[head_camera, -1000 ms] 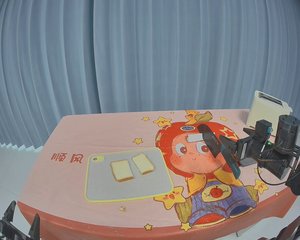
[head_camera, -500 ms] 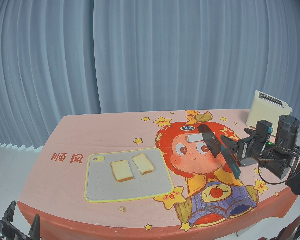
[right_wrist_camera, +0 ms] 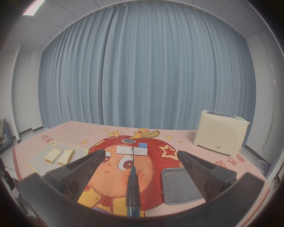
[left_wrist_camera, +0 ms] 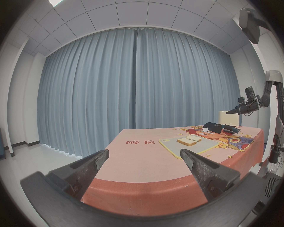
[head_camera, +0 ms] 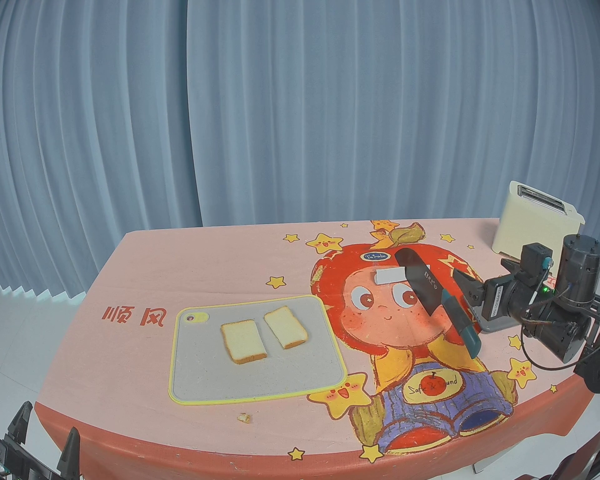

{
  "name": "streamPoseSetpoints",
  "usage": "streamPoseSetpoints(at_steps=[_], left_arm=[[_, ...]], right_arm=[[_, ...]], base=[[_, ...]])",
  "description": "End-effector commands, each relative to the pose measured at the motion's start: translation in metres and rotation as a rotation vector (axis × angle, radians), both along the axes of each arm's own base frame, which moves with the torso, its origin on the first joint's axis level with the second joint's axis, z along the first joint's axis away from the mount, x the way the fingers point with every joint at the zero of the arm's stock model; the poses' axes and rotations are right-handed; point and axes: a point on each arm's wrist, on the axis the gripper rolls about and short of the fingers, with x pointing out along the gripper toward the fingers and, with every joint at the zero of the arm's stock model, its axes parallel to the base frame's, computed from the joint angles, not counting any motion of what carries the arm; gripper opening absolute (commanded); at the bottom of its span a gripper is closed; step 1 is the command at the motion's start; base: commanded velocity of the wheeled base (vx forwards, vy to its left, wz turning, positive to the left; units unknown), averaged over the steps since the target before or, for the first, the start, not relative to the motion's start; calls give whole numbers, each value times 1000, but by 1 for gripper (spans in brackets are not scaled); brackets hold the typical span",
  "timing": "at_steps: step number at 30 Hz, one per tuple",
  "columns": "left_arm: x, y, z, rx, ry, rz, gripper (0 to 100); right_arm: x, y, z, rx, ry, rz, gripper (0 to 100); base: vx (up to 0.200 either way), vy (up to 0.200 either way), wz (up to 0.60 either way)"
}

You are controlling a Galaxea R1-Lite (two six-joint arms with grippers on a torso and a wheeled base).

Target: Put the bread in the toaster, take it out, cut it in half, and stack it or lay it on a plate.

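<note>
Nine things on one table [head_camera: 187, 262], by our count.
We count two pieces of bread [head_camera: 243, 341] [head_camera: 285, 327], both on the one cutting board [head_camera: 206, 381] toward the front left corner. We also count one knife [head_camera: 437, 300], one toaster [head_camera: 534, 219] at the far right corner, one grey tray [right_wrist_camera: 180, 184] near the right edge, one white block [right_wrist_camera: 124, 150], one small blue block [right_wrist_camera: 142, 145], and one crumb [head_camera: 245, 417] by the front edge.

I work in what looks like a test room dressed up as a kitchen corner. A blue-grey curtain [head_camera: 281, 112] hangs from ceiling to floor across the whole far side. Overhead is an office-style tiled ceiling [left_wrist_camera: 142, 11] with a flat light panel [right_wrist_camera: 34, 7], and the walls [left_wrist_camera: 11, 88] are plain white. The kitchen touches are a toaster [head_camera: 534, 225] at the far right and a cutting board [head_camera: 206, 375] at the near left, both on a cartoon tablecloth [head_camera: 187, 262].
</note>
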Motion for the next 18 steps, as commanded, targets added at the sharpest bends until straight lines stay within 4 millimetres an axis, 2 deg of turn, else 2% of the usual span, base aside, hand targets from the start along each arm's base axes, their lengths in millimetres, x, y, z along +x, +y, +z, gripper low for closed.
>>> streamPoseSetpoints(at_steps=[1, 7, 18], left_arm=[[0, 0, -5, 0, 1, 1, 100], [0, 0, -5, 3, 3, -8, 100], [0, 0, -5, 3, 1, -1, 100]], right_arm=[[-14, -5, 0, -3, -3, 8, 100], [-14, 5, 12, 21, -45, 58, 100], [-24, 26, 5, 32, -16, 143, 100]], base=[[0, 0, 0], [0, 0, 0], [0, 0, 0]])
